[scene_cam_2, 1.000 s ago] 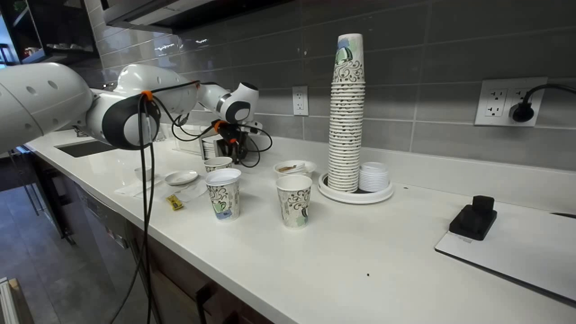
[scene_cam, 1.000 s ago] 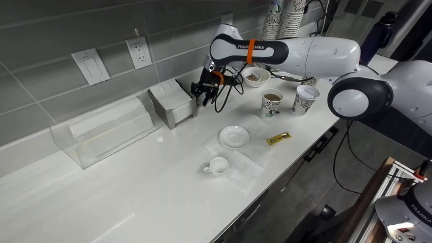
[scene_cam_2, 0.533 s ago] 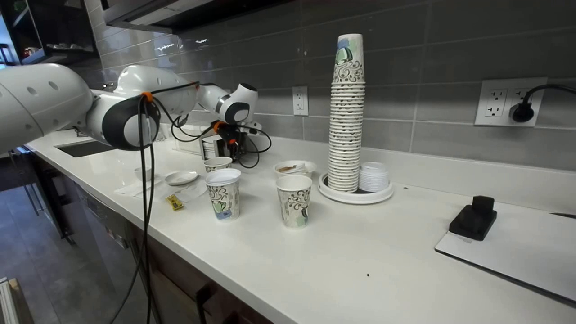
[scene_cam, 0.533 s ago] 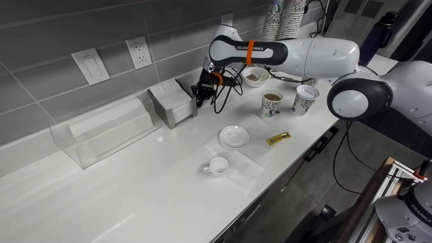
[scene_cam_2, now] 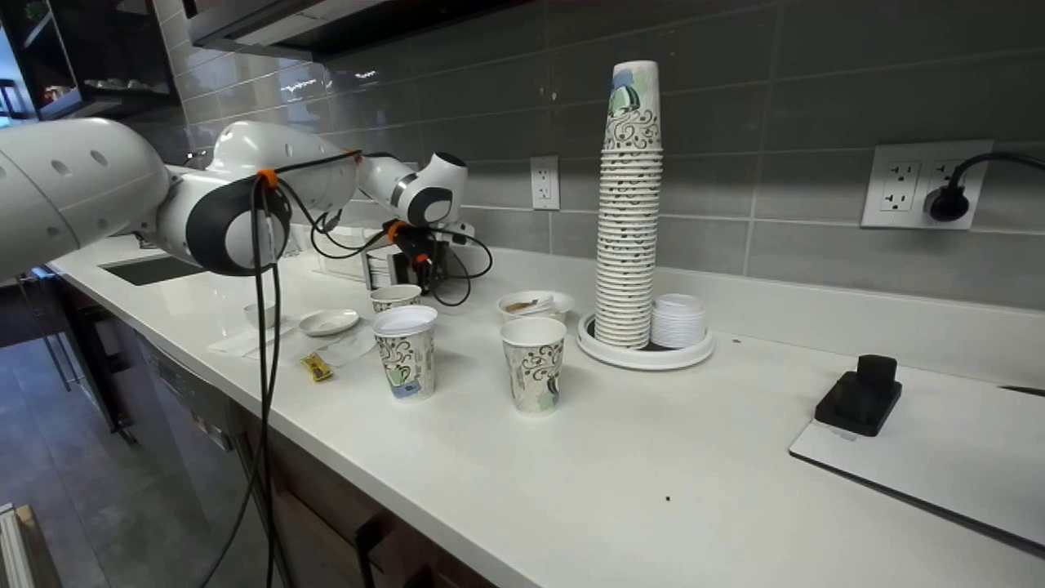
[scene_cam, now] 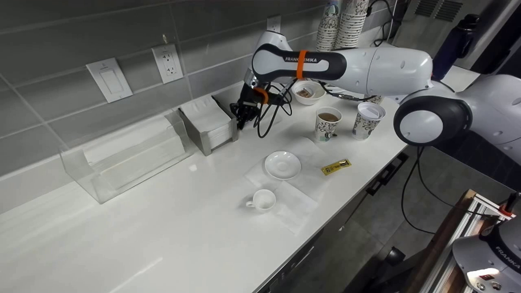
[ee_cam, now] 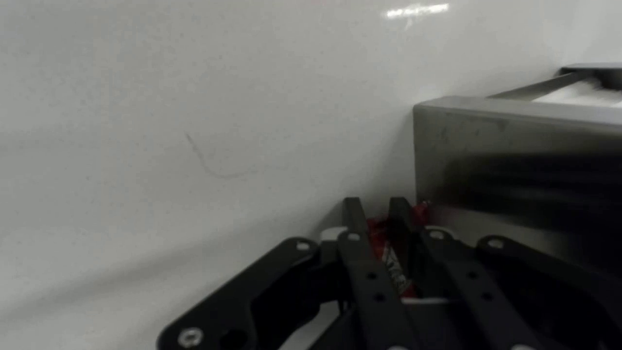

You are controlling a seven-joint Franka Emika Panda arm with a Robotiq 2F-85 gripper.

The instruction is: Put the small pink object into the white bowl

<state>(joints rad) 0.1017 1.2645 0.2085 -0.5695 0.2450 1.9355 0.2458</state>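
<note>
The small pink object (ee_cam: 377, 242) is a shiny reddish wrapped packet with a pale printed patch. It shows in the wrist view between my fingers and a little beyond one finger; the rest is hidden. My gripper (ee_cam: 374, 200) is closed around it with a small gap, low at the counter beside the metal napkin holder's wall. In both exterior views my gripper (scene_cam: 241, 123) (scene_cam_2: 424, 287) is at the holder and the packet is hidden. The white bowl (scene_cam: 308, 101) stands near the back wall and holds something brown; it also shows in the other view (scene_cam_2: 565, 307).
The napkin holder (scene_cam: 222, 136) stands right against my gripper's side. Patterned paper cups (scene_cam: 325, 130), a saucer (scene_cam: 283, 165), a small white cup (scene_cam: 264, 200) and a yellow packet (scene_cam: 336, 167) stand or lie on the counter. Stacked cups (scene_cam_2: 629, 237) stand past the bowl.
My gripper's fingers were spread one second ago and have closed together. The arm has sunk very slightly. The other things have not moved.
</note>
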